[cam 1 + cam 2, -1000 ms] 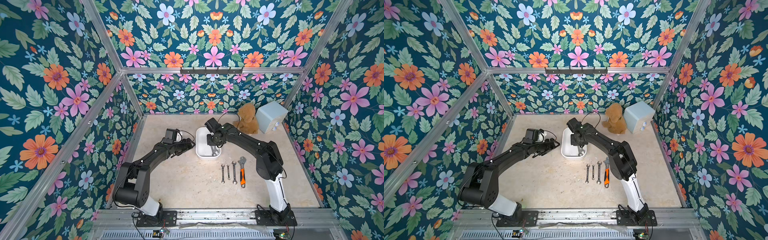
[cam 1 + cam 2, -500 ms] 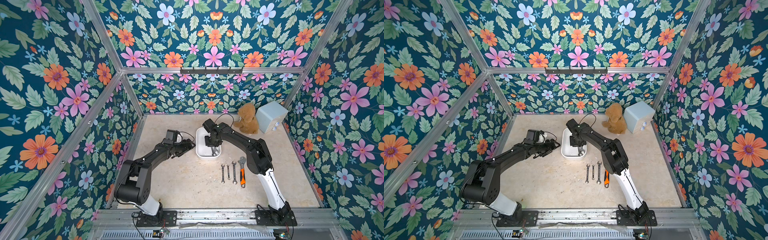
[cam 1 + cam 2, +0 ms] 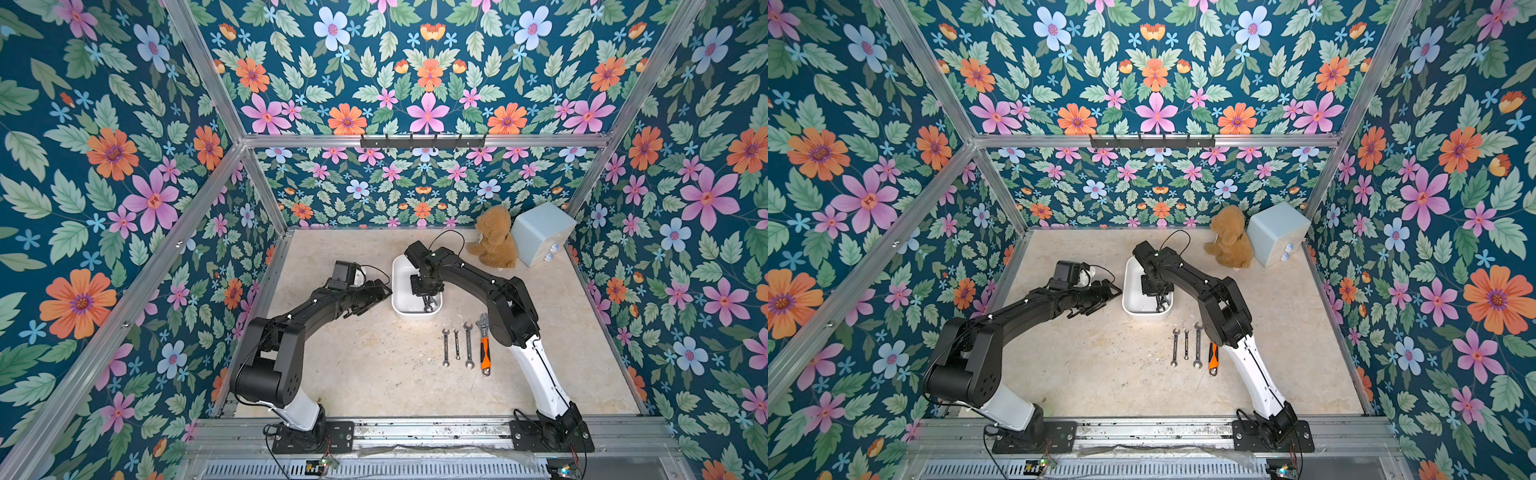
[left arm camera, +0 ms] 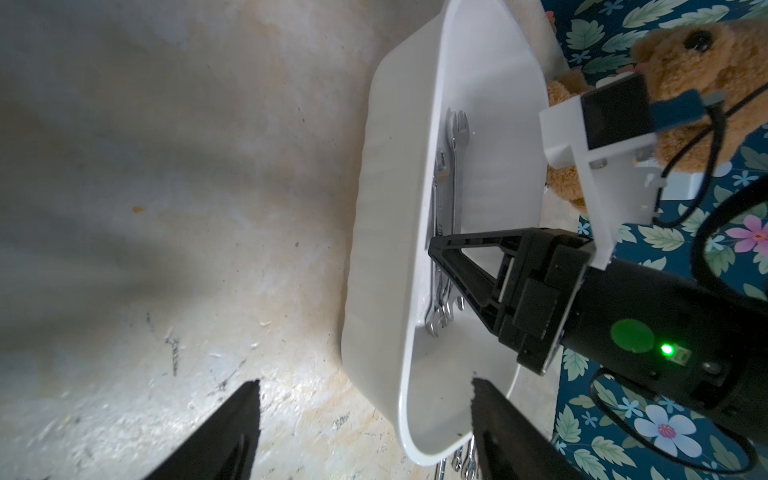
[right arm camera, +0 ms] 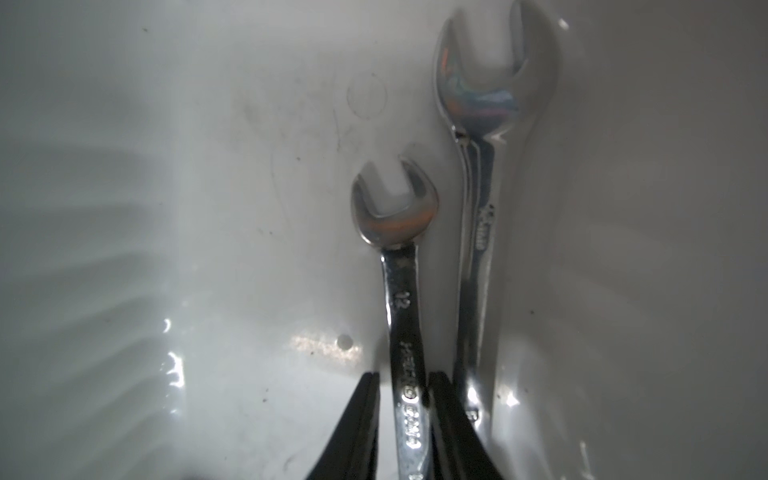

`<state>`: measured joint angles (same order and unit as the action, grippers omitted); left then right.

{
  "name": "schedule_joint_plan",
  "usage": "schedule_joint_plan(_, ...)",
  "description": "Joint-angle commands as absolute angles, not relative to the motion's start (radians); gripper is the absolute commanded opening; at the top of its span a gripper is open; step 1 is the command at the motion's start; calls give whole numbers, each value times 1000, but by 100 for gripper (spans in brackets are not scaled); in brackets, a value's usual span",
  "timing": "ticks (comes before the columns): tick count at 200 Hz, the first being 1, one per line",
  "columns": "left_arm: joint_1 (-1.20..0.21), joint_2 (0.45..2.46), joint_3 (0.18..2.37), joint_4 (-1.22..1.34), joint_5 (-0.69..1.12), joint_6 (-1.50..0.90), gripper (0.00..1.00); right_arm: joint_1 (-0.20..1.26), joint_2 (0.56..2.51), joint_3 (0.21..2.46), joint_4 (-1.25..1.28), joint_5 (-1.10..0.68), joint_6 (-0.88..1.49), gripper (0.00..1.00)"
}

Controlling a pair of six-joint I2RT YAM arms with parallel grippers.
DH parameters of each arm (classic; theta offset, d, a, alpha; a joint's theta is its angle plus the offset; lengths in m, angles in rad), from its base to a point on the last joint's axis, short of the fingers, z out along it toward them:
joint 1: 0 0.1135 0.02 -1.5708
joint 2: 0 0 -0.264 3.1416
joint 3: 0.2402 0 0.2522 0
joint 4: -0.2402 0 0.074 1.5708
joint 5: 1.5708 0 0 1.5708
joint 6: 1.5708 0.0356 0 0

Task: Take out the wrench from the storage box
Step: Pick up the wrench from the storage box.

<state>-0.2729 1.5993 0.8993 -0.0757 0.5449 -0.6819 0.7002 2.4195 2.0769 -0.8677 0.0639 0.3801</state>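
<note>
The wrench [image 3: 430,306] lay inside the storage box [image 3: 398,291] in both top views. Since a second earlier the right arm's elbow had drawn in while the right claw [image 3: 424,296] came down into the box, so we judged the grasp due next. The left claw [image 3: 384,291] sat just beside the box wall. In the left wrist view its jaws stood wide apart, empty. In the right wrist view the right claw [image 5: 405,399] was still open around the wrench's shank, with a larger wrench [image 5: 478,208] alongside.
</note>
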Motion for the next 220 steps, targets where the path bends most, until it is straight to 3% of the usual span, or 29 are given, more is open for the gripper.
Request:
schedule_joint_plan(1, -272, 1603, 907, -55, 555, -687, 83, 705, 2434, 2063, -886, 93, 378, 27)
schedule_joint_plan(97, -273, 1605, 915, -72, 555, -675, 83, 744, 2539, 2136, -890, 123, 418, 16)
schedule_joint_plan(220, -272, 1588, 907, -68, 554, -677, 83, 737, 2422, 2151, -857, 120, 440, 15)
